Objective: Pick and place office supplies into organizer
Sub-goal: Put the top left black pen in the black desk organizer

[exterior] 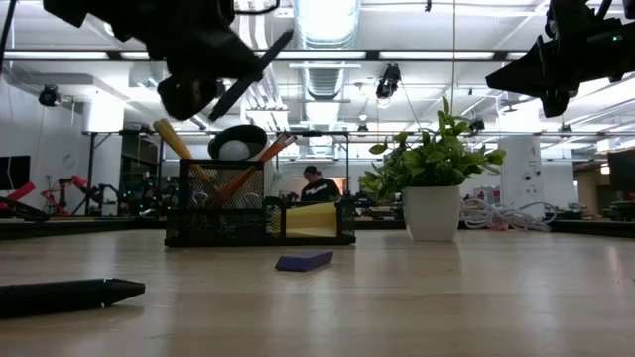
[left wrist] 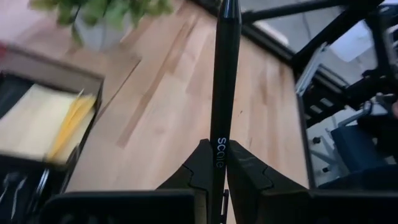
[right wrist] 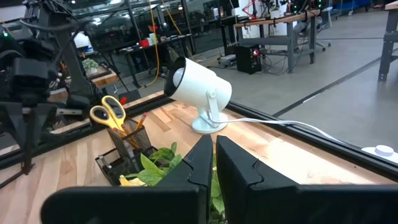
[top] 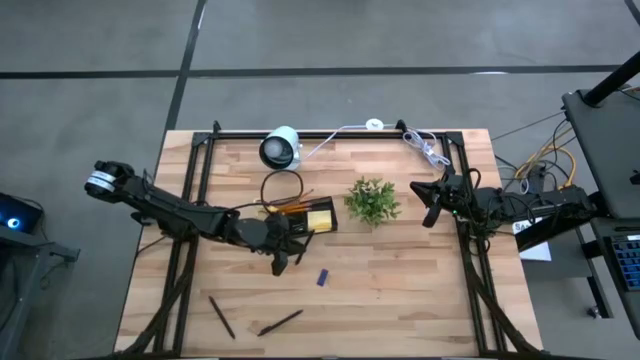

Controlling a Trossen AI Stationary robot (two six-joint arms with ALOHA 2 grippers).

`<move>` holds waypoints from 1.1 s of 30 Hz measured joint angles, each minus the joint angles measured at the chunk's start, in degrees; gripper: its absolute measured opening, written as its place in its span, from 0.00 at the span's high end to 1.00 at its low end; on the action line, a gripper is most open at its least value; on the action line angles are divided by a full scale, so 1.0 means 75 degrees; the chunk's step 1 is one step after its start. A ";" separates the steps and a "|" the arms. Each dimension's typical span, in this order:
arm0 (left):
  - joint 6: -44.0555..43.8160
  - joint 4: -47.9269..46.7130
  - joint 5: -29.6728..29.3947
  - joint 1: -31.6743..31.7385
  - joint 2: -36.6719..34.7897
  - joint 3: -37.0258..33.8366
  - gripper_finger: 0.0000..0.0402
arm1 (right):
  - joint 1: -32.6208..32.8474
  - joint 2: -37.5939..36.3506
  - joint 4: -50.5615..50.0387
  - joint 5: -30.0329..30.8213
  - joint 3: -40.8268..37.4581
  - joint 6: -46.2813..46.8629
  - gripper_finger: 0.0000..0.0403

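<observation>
The pen (left wrist: 224,81) is pinched between the left gripper's (top: 283,252) fingers, raised just beside the organizer (top: 300,216), its long axis tilted; right gripper (top: 432,205) waits closed by the plant.

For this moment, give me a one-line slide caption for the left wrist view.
Left gripper shut on a black pen, held above the table beside the organizer holding the yellow sticky-note pad.
</observation>
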 joint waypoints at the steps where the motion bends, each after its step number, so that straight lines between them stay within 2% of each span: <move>1: 0.0148 0.0090 -0.0015 0.0008 0.0000 0.0031 0.97 | 0.0000 0.0000 0.0000 0.0000 -0.0002 0.0000 0.97; 13: 0.1181 0.0360 -0.0202 0.0409 -0.0006 0.0298 0.97 | -0.0006 0.0000 0.0008 0.0000 -0.0001 0.0001 0.97; 22: 0.1285 0.0351 -0.0194 0.0832 -0.0009 0.0305 0.97 | -0.0006 0.0000 0.0026 0.0000 -0.0002 0.0074 0.97; 33: 0.2669 0.0342 -0.0160 0.1114 -0.0026 0.0688 0.97 | -0.0002 0.0000 0.0032 0.0000 -0.0002 0.0140 0.97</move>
